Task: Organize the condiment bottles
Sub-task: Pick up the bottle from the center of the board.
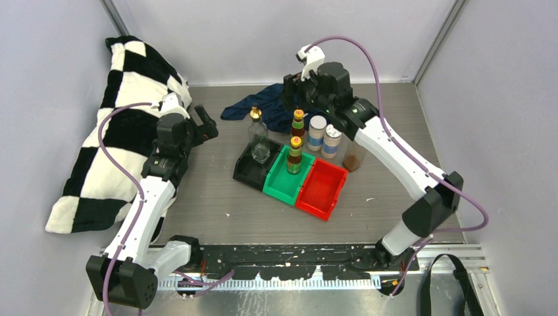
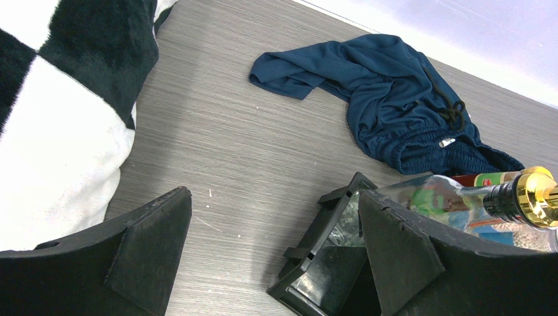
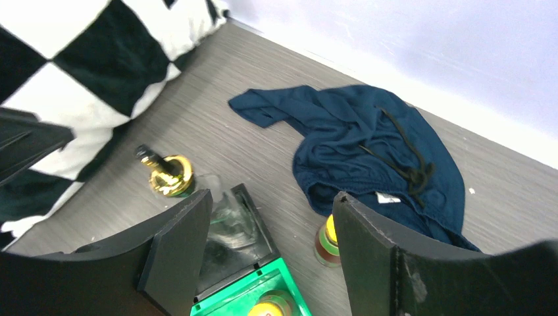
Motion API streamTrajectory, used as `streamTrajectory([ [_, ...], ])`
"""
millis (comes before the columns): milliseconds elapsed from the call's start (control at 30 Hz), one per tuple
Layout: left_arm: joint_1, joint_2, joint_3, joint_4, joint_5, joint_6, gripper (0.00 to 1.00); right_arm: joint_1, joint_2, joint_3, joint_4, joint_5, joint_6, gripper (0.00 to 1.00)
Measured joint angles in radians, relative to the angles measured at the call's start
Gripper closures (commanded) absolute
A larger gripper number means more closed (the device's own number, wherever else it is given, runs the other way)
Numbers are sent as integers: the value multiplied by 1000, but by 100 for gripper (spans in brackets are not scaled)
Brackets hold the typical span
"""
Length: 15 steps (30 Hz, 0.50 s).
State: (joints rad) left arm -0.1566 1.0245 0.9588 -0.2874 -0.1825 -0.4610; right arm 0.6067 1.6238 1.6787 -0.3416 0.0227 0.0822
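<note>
I read left end effector (image 2: 273, 197) apart near the black bin (image 2: 316, 263); right end effector (image 3: 271, 201) apart over a yellow-capped bottle (image 3: 326, 240).

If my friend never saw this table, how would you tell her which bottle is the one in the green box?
Look on the table for a row of three bins: black bin, green bin, red bin. In the green one stands a small dark bottle with a yellow cap. Its look-alike stands on the table behind the bins, not in one.
</note>
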Motion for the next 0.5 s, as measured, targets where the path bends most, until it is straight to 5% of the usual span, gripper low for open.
streamTrajectory([
  [500,0,0,0,0,0,0,2,-19,177,113,-227,146,50,26],
])
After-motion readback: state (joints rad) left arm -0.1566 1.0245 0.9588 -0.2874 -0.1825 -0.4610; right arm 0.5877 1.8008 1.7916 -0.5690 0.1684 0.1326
